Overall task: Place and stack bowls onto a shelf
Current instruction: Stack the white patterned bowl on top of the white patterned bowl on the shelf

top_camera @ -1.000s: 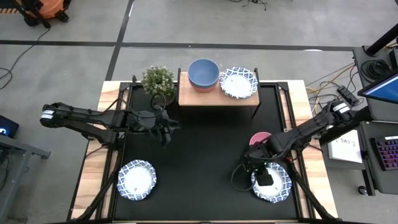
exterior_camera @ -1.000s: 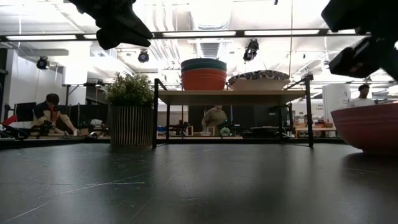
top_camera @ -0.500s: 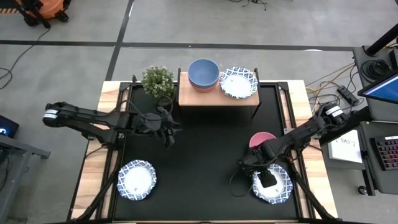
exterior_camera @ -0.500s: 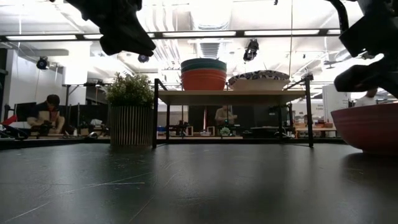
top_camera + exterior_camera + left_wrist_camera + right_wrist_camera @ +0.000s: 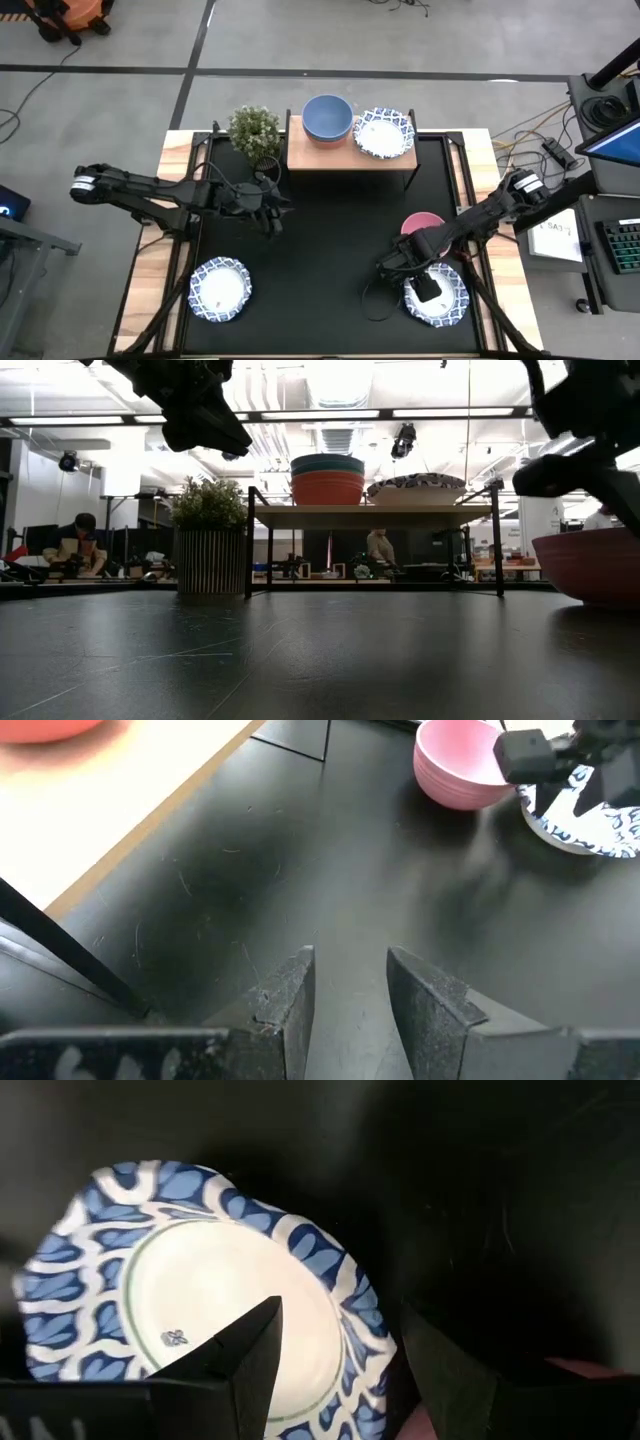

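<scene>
The shelf point(image 5: 340, 152) stands at the table's far edge. It carries a stack of bowls topped by a grey-blue one point(image 5: 327, 117), red at the bottom in the low view point(image 5: 327, 488), and beside it a blue-patterned bowl point(image 5: 383, 132). On the mat sit a pink bowl point(image 5: 423, 224), a patterned bowl point(image 5: 445, 300) near right and another point(image 5: 220, 290) near left. My right gripper point(image 5: 340, 1365) is open over the near-right bowl's rim point(image 5: 350, 1305), one finger above its inside, one outside. My left gripper point(image 5: 350, 990) hovers open over bare mat in front of the shelf.
A potted plant point(image 5: 254, 130) stands left of the shelf, close to my left arm. The pink bowl sits just beyond my right gripper point(image 5: 422, 278). The mat's middle point(image 5: 320, 250) lies bare between the arms. People sit in the room behind the table.
My right gripper has come down toward the near-right patterned bowl, and its arm has shifted a little toward the table's left. My left gripper has drifted slightly toward the table's right. The bowls have stayed where they were.
</scene>
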Motion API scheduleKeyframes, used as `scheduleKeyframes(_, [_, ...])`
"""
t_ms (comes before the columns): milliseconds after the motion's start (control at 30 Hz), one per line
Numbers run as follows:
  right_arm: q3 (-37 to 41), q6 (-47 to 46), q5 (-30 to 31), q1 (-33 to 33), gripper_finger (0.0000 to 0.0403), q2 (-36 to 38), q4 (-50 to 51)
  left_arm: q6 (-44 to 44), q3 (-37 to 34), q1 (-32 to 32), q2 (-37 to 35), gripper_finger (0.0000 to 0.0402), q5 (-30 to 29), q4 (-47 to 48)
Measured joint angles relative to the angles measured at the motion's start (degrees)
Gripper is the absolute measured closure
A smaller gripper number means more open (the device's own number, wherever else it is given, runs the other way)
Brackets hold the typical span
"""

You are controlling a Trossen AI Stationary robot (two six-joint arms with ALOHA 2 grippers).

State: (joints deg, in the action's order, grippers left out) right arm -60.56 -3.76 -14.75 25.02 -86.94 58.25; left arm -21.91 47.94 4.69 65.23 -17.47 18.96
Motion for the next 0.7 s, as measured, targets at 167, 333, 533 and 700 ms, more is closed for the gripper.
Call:
scheduleKeyframes(167, [-0.2,2.1,0.4,0.0,0.0209,-3.9,0.5,0.7,0.0,0.0,0.0,0.0293,0.0,-0.1])
scheduleKeyframes(333, [-0.2,2.7,0.4,0.0,0.0228,-6.8,0.7,0.8,0.0,0.0,0.0,0.0293,0.0,-0.1])
scheduleKeyframes(533, [-0.2,3.7,0.4,0.0,0.0300,-7.0,0.6,0.8,0.0,0.0,0.0,0.0293,0.0,-0.1])
scheduleKeyframes(700, [-1.5,3.8,0.2,-0.2,0.0359,-6.1,0.1,1.4,0.0,0.0,0.0,0.0293,0.0,-0.6])
